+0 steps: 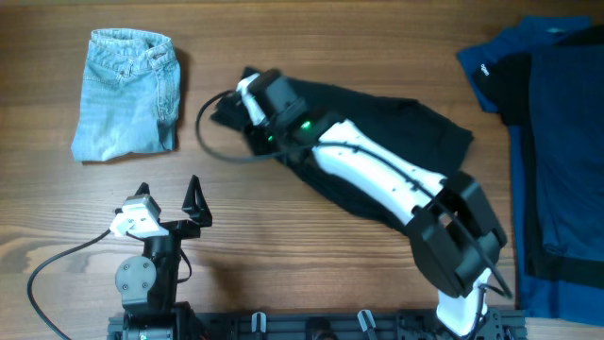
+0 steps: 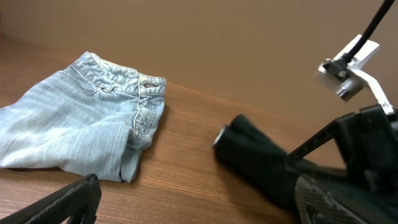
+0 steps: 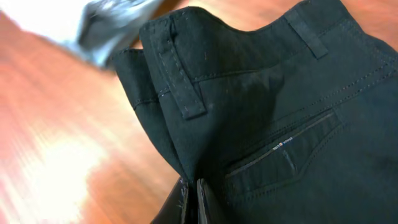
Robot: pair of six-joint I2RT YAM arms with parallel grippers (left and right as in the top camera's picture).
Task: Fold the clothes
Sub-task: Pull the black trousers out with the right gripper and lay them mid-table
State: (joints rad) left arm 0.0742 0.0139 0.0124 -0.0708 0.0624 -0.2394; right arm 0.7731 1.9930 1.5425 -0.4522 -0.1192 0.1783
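Wooden table (image 1: 311,250), black shorts (image 1: 396,127) in the closed right gripper (image 3: 191,185).

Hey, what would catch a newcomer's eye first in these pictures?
In the middle, the right fingers are pinched shut on a fold of the black shorts. Light-blue denim lies far left, a dark blue garment at the right edge, and the left fingers stand open at the front.

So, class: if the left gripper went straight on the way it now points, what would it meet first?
Likely nothing on the table: the open left gripper is lined up with the gap between the denim garment and the black garment. Its height and depth are unclear.
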